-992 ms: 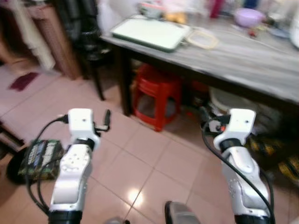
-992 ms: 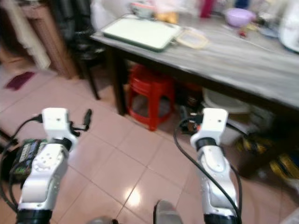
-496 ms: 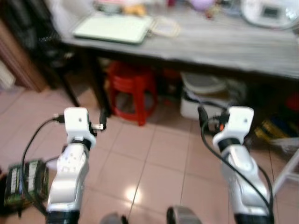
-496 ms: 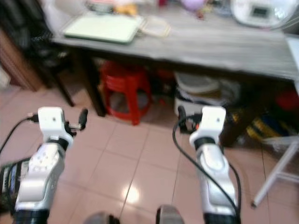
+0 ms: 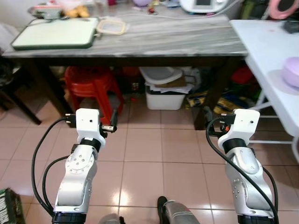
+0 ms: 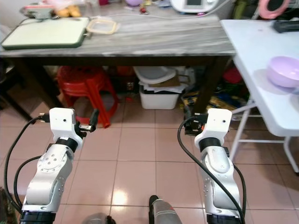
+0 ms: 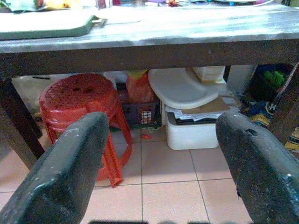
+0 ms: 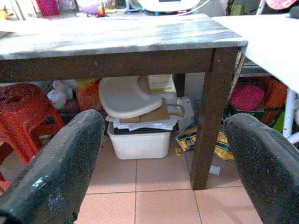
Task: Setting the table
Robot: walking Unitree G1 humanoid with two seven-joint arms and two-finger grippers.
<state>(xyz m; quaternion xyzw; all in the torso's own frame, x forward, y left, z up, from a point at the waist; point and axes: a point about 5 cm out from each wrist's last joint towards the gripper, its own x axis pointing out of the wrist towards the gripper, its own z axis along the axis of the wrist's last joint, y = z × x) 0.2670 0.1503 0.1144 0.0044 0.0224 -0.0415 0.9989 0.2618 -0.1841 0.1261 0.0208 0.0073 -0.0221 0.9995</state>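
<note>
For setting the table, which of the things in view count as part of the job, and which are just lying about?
Likely for the job:
grey table
white table
purple bowl
green tray

Lying about:
red stool
white bin
white appliance

Both grippers empty, open.

A red plastic stool point(image 5: 92, 84) stands on the tiled floor point(image 5: 154, 154) under the grey table point(image 5: 177, 39), beside a white storage bin point(image 5: 164, 95) stacked with papers. A green tray point(image 5: 53, 33) lies on top.
</note>
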